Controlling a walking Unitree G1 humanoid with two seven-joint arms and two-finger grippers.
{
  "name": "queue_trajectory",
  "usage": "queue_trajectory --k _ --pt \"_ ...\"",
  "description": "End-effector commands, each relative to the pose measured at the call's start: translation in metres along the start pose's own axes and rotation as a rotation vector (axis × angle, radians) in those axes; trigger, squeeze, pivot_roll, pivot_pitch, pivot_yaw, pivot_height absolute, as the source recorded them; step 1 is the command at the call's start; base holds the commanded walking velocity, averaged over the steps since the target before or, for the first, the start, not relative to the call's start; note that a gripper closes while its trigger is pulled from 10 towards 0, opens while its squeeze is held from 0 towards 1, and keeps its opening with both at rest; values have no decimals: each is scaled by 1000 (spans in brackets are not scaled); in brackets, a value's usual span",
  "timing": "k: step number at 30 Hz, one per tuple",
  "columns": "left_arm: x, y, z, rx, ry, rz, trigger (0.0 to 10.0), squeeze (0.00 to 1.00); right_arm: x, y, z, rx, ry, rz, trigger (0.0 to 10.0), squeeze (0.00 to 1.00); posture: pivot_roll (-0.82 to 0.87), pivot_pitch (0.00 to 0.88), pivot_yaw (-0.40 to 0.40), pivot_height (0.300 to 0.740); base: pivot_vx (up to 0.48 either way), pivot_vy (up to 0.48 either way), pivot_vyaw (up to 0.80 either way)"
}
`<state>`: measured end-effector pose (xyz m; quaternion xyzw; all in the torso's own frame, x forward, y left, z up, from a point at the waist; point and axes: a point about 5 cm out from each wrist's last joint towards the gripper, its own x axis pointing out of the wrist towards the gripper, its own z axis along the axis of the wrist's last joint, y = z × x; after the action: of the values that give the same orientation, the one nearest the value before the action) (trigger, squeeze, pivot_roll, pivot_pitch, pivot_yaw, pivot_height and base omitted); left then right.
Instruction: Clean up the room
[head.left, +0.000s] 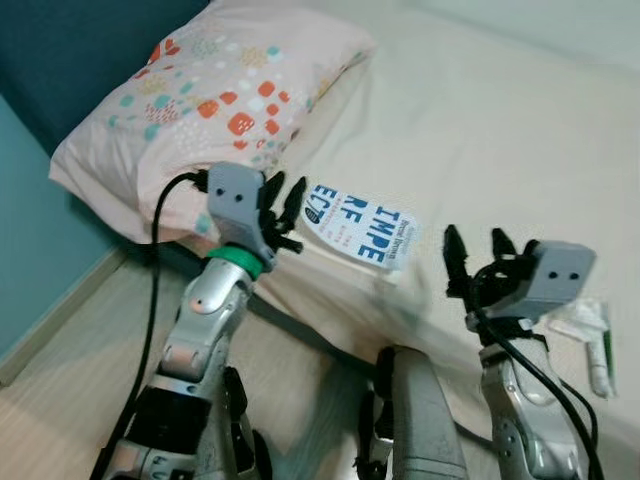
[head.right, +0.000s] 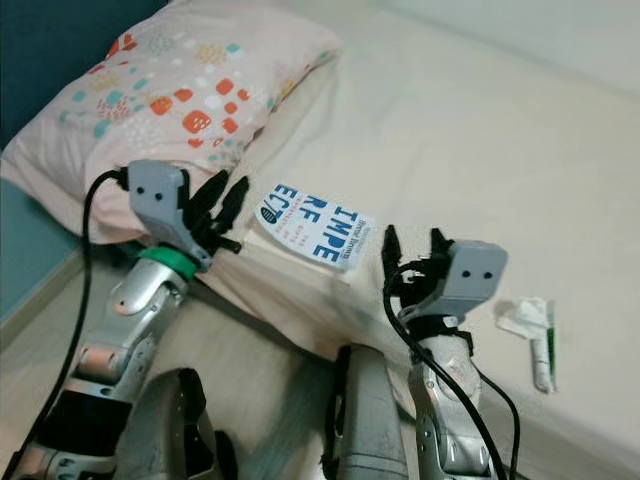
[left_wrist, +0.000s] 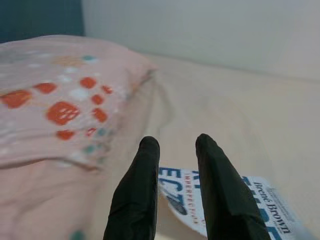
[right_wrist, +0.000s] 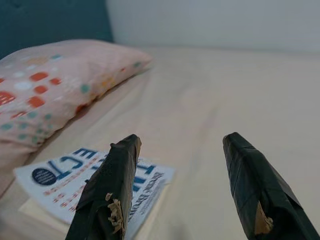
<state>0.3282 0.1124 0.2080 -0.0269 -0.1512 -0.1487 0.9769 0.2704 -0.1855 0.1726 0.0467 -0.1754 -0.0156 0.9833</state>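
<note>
White book (head.left: 358, 226) lettered "IMPE", "RF", "ECT" and "Brené Brown" in blue, flat on cream bed (head.left: 480, 120) near its edge, beside dotted pink pillow (head.left: 200, 100); left gripper (head.left: 283, 213) just beside book, fingers parted slightly, grasping nothing; right gripper (head.left: 478, 252) spread wide, unladen; crumpled wrapper (head.left: 590, 330) further right

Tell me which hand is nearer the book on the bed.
Left. The left hand hovers right at the book's pillow-side end, fingers slightly parted. The right hand hangs open past the book's other end, a little farther off, toward the bed's edge.
</note>
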Motion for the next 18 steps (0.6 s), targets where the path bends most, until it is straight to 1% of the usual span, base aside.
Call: queue_trajectory --k 1,2,4,6,8,9,11,14,17,18 --pt "-6 0 -7 -16 44 -7 10000 0 -5 -8 -4 -22 20 -17 10000 0 -82 115 11 604 0 0 0" --pt "-7 0 -9 -14 52 -5 10000 0 -6 -9 -4 -25 22 -19 10000 0 -82 115 11 609 0 0 0" --pt "-14 -2 -10 -36 102 -2 10000 0 -6 -11 -5 -26 25 -21 10000 0 -86 112 9 619 0 0 0" --pt "-14 -2 -10 -36 102 -2 10000 0 -6 -11 -5 -26 25 -21 10000 0 -86 112 9 619 0 0 0" --pt "-17 -3 -11 -24 146 11 10000 0 -6 -10 -7 -27 29 -19 10000 0 -89 112 12 628 0 0 0" --pt "-17 -3 -11 -24 146 11 10000 0 -6 -10 -7 -27 29 -19 10000 0 -89 112 12 628 0 0 0" --pt "-20 -4 -13 2 168 16 10000 0 -7 -8 -8 -27 36 -17 10000 0 -89 112 13 638 0 0 0" --pt "-19 -4 -13 -1 167 22 10000 0 -9 -4 -12 -19 52 -12 10000 0 -89 113 14 653 0 0 0" --pt "-18 -5 -12 24 155 14 10000 0 -10 -2 -15 -17 63 -4 10000 0 -85 113 9 667 0 0 0" --pt "-17 -6 -12 19 156 16 10000 0 -10 -2 -16 -18 64 -3 10000 0 -85 113 9 672 0 0 0"
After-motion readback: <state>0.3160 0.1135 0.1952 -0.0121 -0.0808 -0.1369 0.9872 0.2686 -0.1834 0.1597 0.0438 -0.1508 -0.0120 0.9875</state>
